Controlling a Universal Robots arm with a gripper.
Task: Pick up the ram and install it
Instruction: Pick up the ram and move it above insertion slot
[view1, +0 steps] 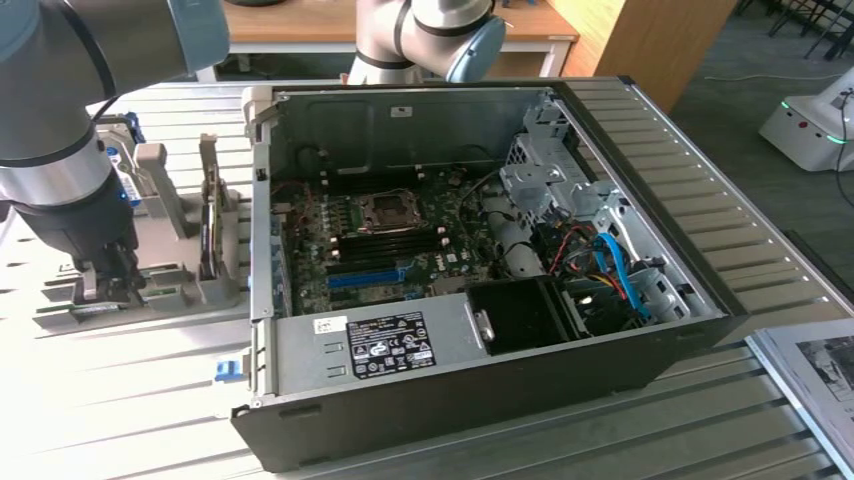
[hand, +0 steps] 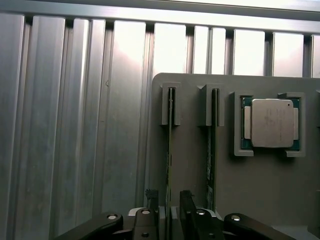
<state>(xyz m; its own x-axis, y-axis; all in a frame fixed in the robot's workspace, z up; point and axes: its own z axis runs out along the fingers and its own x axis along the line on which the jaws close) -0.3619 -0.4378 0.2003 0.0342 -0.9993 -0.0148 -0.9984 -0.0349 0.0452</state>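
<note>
My gripper (hand: 169, 200) hangs low over the grey holder (hand: 250, 190), and my fingers (hand: 186, 202) stand apart, one on each side of the ram (hand: 169, 155). The ram stands on its long edge in a slot of that holder. I see it only as a thin dark line, so its chips and label are hidden. I cannot tell whether either fingertip touches it. The lower parts of my fingers are cut off at the picture's edge. A second stick (hand: 210, 150) stands in the neighbouring slot, also edge-on. Past it, a square silver processor (hand: 271, 122) lies flat in its own recess. The holder rests on a ribbed metal table (hand: 75, 150). In the exterior view I am at about nine o'clock from the open computer case (view1: 694, 300). There my own arm covers the slots. At about three o'clock from me an upright flat part (view1: 214, 230) is hard to make out.
</note>
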